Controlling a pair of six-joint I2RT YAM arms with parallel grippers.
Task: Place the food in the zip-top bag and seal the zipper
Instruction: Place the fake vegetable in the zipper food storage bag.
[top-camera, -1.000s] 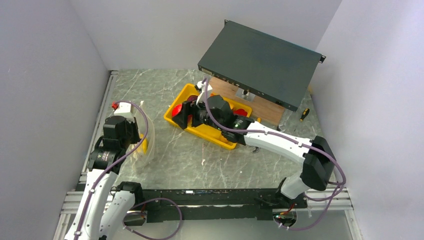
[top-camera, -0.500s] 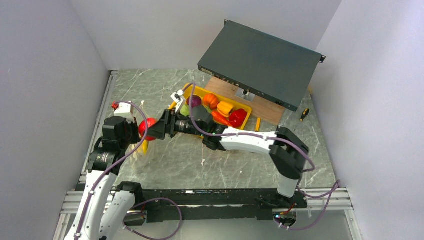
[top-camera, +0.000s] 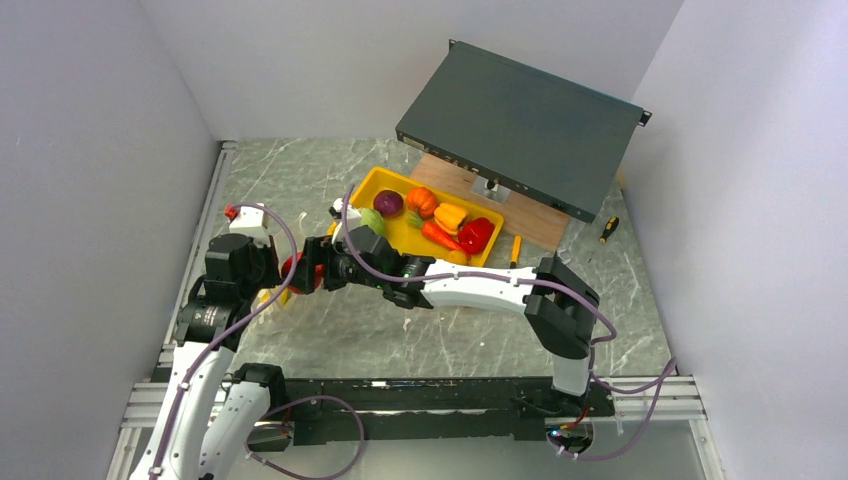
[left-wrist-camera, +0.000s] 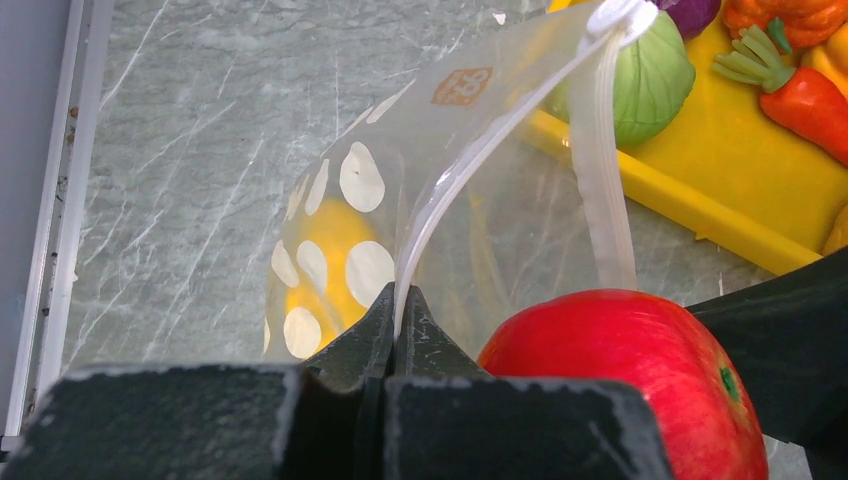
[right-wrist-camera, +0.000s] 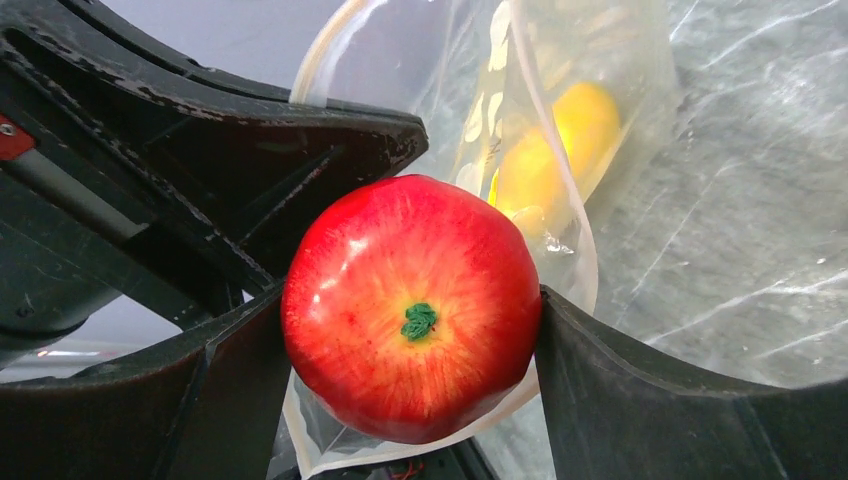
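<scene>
**Red apple (right-wrist-camera: 410, 300) held at the mouth of the zip-top bag (left-wrist-camera: 440, 150)**
The right gripper (top-camera: 313, 268), jaws spread wide, clasps the apple at the bag's opening. The left gripper (left-wrist-camera: 398, 312) is pinched tight on the bag's rim by the zipper (left-wrist-camera: 608, 190), holding it up. A yellow piece (left-wrist-camera: 335, 250) lies inside the bag. A green cabbage (left-wrist-camera: 640, 85) sits in the yellow tray (left-wrist-camera: 660, 190) nearby.

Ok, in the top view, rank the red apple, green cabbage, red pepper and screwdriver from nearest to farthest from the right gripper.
1. red apple: held in the right gripper, left of the yellow tray.
2. green cabbage: at the tray's left end.
3. red pepper: at the tray's right end.
4. screwdriver: far right, near the wall.
</scene>
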